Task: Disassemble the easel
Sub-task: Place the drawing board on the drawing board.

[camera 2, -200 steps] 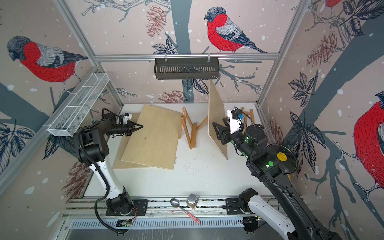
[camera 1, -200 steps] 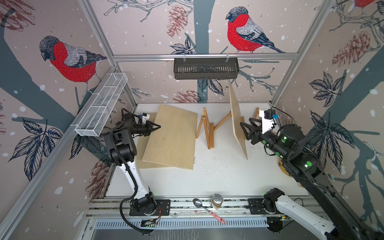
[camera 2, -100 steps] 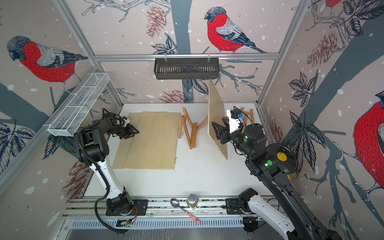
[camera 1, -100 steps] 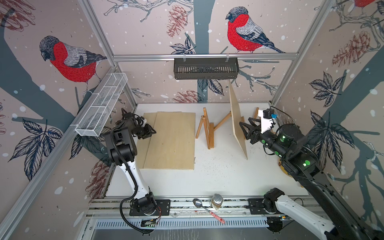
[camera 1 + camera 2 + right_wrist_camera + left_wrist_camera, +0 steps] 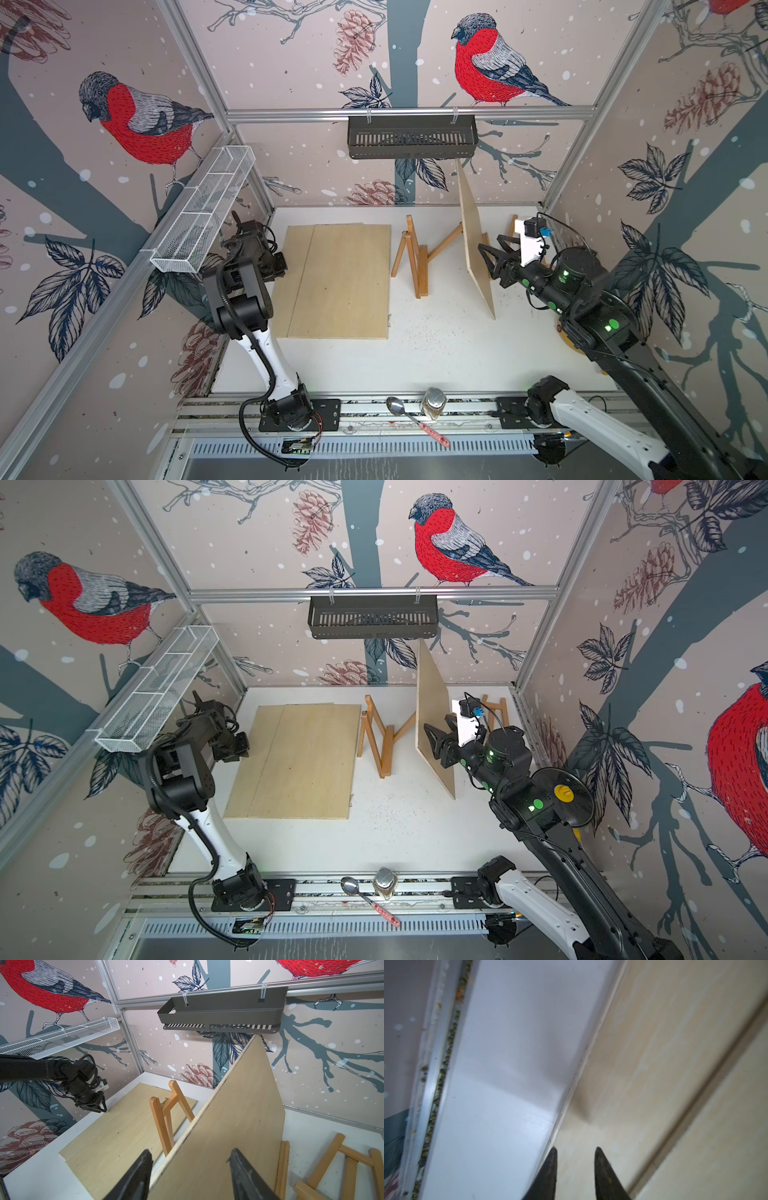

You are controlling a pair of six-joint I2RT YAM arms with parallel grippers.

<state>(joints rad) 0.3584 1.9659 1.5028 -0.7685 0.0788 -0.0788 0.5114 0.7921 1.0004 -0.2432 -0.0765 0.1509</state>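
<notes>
Released board [image 5: 345,282] lies flat; left tool [image 5: 576,1149] (empty) barely parted, right tool [image 5: 191,1150] gaping.

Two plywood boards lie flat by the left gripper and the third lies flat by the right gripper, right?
No: the third board stands on edge by the right gripper, as both top views show. The other two boards lie flat.

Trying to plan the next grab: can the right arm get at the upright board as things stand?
Probably yes: the right gripper is open right beside the upright board, with nothing between them.
</notes>
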